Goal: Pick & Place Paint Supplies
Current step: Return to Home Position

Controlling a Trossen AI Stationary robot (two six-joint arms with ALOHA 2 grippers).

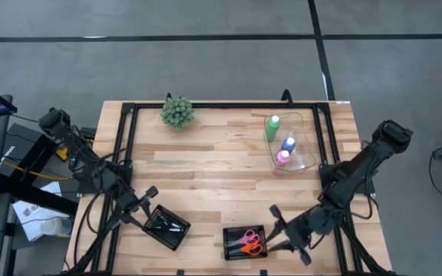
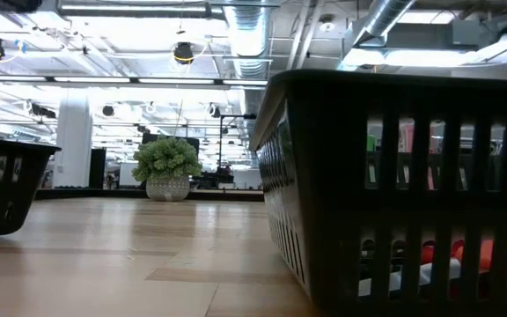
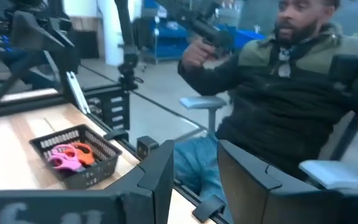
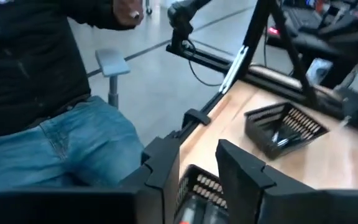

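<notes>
Three white-capped bottles, green (image 1: 272,127), blue (image 1: 288,143) and pink (image 1: 282,159), lie in a clear tray (image 1: 304,150) at the far right. Dark brushes (image 1: 167,225) lie in a black basket (image 4: 284,127) near the front edge. Pink and orange scissors (image 3: 70,154) lie in a second black basket (image 1: 245,242) to its right. My left gripper (image 1: 140,205) hovers just left of the brush basket, open, with nothing between its fingers (image 3: 160,177). My right gripper (image 1: 277,227) hovers just right of the scissors basket, also open and empty.
A bushy green plant ball (image 1: 176,113) stands at the far left. A black frame (image 1: 206,106) runs around the table's edges. A seated person (image 3: 291,106) is close beyond the table's near edge. Bare wood lies in the table's middle.
</notes>
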